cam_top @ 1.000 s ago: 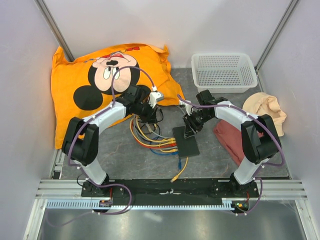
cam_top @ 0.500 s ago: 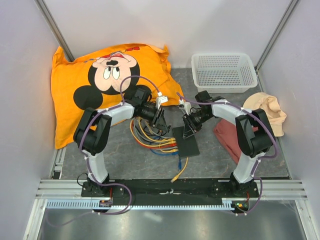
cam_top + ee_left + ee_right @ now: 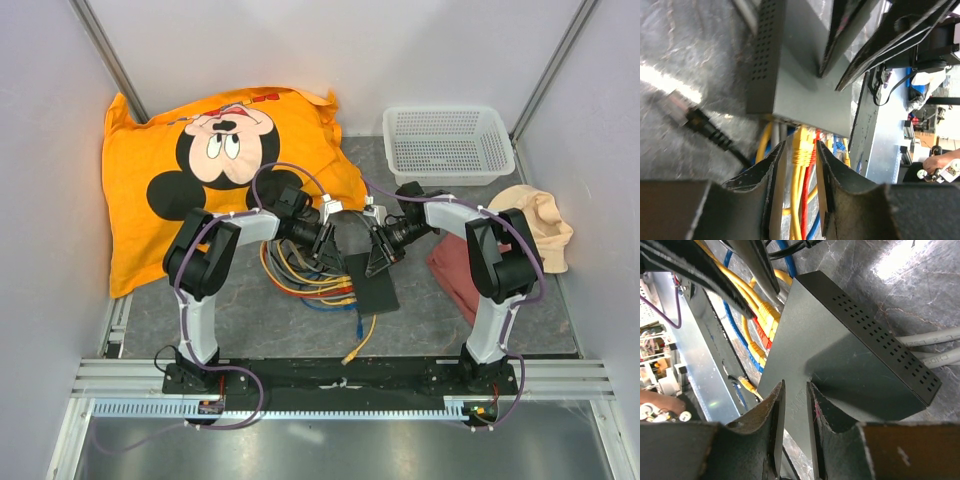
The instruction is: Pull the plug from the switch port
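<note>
**Top view:** the switch [image 3: 372,285] lies flat on the table [image 3: 240,315] between the two arms, with its cables [image 3: 295,278] fanning out from its left edge. The left gripper [image 3: 333,260] sits low at that cabled edge, and the right gripper [image 3: 379,264] points down at the far part of the switch's top face. **Left wrist view:** the jaws stand apart, one on either side of a yellow plug [image 3: 801,150] seated in the port row, with a red cable [image 3: 806,200] alongside. A slight gap shows at the pads [image 3: 781,165], so no clamp is evident. **Right wrist view:** the jaws are a narrow slot apart with nothing between them, and their tips are at the top face of the switch. Whether they press on it cannot be told. **Handling, as a judgement:** the switch is a thin, light, rigid box with a smooth matte skin. It would likely slide on the table under a pull, so it wants pinning from above. The plug is small, hard and slick, probably held by a latch tab, and its cable is limp. Hold is best taken on the plug body close to the port, squeezing the tab, not on the cable. Neighbouring plugs sit close and leave little room for the fingers.
</note>
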Motion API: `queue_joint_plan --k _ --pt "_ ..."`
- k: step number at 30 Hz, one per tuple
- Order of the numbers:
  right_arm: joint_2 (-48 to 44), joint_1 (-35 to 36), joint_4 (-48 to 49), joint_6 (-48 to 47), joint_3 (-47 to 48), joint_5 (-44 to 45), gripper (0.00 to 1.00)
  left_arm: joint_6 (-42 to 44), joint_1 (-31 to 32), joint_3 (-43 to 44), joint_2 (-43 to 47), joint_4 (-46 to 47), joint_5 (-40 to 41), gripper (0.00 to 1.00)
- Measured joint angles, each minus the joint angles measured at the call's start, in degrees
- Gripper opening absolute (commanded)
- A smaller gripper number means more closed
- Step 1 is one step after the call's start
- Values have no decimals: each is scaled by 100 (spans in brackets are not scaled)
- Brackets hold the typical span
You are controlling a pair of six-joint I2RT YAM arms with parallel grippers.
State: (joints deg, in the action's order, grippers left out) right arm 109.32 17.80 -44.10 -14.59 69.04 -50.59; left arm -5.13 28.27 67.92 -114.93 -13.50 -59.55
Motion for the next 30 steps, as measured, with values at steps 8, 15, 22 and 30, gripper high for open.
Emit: queue_joint_plan --k 8,15,22,30 --pt "46 -4 -28 44 28 -44 32 -37 114 232 -219 33 -63 35" --pt "74 -20 -26 85 28 -85 33 -42 118 348 -459 -44 -61 36" --pt "105 -31 -33 111 39 -129 33 -17 225 374 -459 -181 -136 35" --pt "144 -33 -37 120 52 -192 33 153 289 435 -461 -391 -258 35"
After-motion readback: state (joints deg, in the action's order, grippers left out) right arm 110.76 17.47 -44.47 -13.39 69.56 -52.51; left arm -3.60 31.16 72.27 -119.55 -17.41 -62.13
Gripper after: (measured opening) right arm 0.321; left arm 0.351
